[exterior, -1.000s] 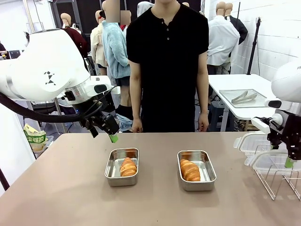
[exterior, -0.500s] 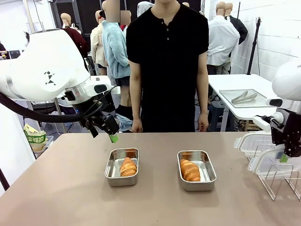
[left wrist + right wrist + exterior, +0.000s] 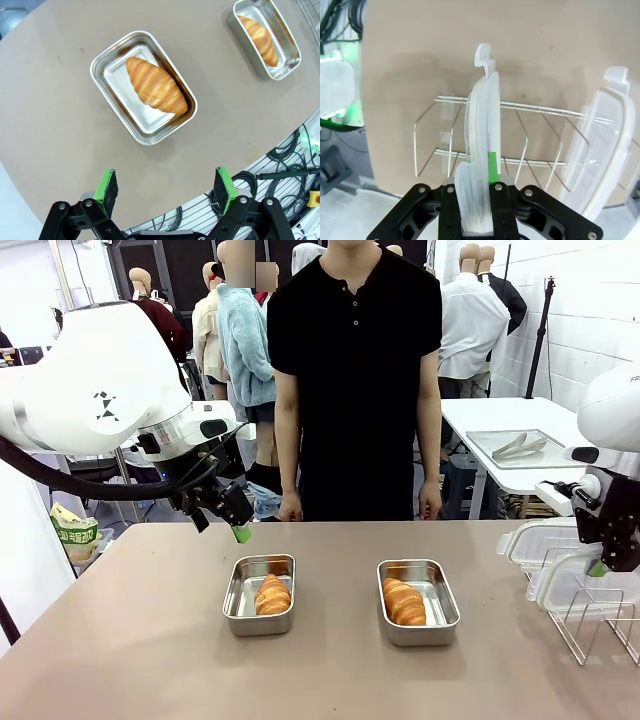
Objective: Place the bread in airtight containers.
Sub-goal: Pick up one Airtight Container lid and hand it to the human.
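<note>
Your left jaws are wide open and hold nothing. The green pads (image 3: 106, 184) are spread well apart, and they hover above the surface (image 3: 150, 640), just beyond the far left corner of the left container (image 3: 236, 590).

Your right jaws are clamped on a clear lid (image 3: 482, 125). In the right wrist view it stands edge-on between the fingers, tab end up. In the front view that lid (image 3: 562, 588) is tilted, at the wire rack (image 3: 580, 625) by the surface's right edge. You cannot tell whether its lower edge touches the wires. The second lid (image 3: 600, 150) leans in the rack (image 3: 540, 110), just beside the held one.

Both steel containers sit open in the middle of the surface, well apart from each other. The left container (image 3: 107, 80) has one croissant (image 3: 156, 85) lying diagonally on its floor. The right container (image 3: 445, 602) has the other croissant (image 3: 404, 601) lying toward its left side. In the left wrist view that tin (image 3: 287, 42) and its croissant (image 3: 259, 32) show in the upper corner.

A person (image 3: 355, 370) in a black shirt stands at the far side, with both hands hanging at the surface's edge, clear of the tins.
</note>
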{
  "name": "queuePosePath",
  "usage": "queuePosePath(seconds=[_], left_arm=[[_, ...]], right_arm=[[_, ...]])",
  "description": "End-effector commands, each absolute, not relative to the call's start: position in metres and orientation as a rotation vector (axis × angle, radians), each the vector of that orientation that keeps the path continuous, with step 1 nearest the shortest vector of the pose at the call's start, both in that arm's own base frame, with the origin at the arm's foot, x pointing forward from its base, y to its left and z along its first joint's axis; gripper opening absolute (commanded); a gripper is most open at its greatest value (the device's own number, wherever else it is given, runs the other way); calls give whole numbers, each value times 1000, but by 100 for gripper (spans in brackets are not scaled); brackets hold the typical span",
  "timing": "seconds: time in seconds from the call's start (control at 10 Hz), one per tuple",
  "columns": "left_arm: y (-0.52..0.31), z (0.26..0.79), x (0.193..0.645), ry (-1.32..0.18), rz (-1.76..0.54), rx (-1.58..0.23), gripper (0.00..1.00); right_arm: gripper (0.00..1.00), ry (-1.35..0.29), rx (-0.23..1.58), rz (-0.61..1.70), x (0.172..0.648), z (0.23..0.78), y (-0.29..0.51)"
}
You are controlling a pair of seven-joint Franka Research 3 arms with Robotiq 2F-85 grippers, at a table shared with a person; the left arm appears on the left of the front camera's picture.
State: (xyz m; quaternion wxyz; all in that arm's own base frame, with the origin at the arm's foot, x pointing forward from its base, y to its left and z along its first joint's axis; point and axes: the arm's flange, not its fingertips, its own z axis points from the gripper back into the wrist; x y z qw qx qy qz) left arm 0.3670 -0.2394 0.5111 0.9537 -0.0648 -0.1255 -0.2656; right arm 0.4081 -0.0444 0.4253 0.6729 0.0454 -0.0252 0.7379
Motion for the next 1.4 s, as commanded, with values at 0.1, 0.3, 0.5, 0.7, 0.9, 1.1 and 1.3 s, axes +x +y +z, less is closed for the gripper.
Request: queuePosePath(seconds=[0.1,0.3,0.5,0.7,0.9,1.1,1.3], left_arm=[[-239,511,368,-256,-539,-134,100],[-239,511,368,-256,-539,-134,100],[-239,511,368,-256,-539,-134,100],[-239,511,368,-256,-539,-134,100],[-239,511,368,-256,-539,-134,100],[-239,511,368,-256,-539,-134,100],[-239,511,368,-256,-539,-134,100]], right_arm=[[0,-75,162,1606,396,452,-45],[0,-129,126,1594,389,477,-49],[0,-169,156,1563,383,501,-58],[0,-187,202,1582,377,526,-62],[0,-172,244,1643,378,549,-64],[0,-205,185,1698,384,571,-58],[0,-334,82,1866,395,597,-40]])
